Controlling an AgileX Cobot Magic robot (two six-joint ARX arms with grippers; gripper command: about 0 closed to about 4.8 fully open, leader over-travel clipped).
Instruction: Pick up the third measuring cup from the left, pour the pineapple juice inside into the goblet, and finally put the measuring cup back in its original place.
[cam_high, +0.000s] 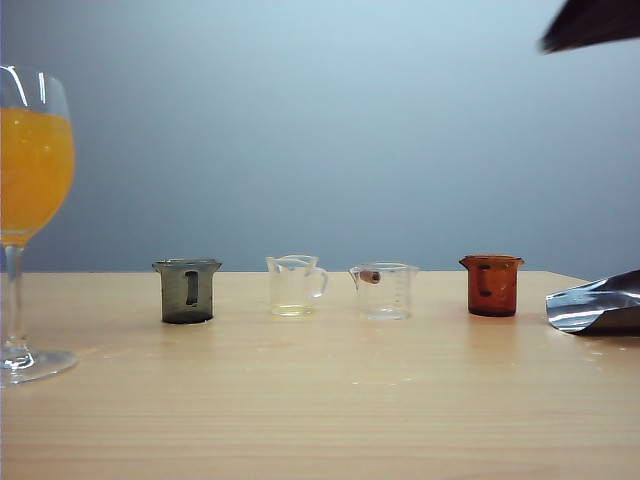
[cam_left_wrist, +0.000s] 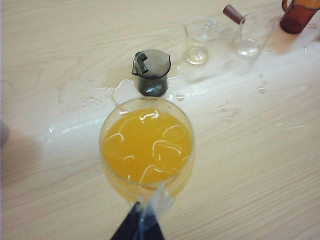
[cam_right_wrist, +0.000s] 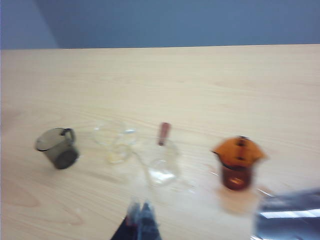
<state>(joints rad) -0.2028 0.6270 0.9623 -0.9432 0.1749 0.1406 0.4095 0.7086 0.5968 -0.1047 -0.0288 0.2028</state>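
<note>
Four little cups stand in a row on the table (cam_high: 320, 400). Third cup (cam_high: 384, 291) looks empty and sits back in line, so the job seems nearly done. Goblet (cam_high: 30, 200) holds lots of orange juice (cam_left_wrist: 146, 145). Left gripper (cam_left_wrist: 142, 220) hovers above the goblet. Right gripper (cam_right_wrist: 141, 220) is squeezed closed on nothing, above the cups. It should back away slowly and not bump them.

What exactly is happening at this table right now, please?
Four small measuring cups stand in a row. The third measuring cup looks empty and upright, while the goblet holds orange juice. The left gripper is above the goblet's near rim; the right gripper, shut on nothing, hangs above the cups.
</note>
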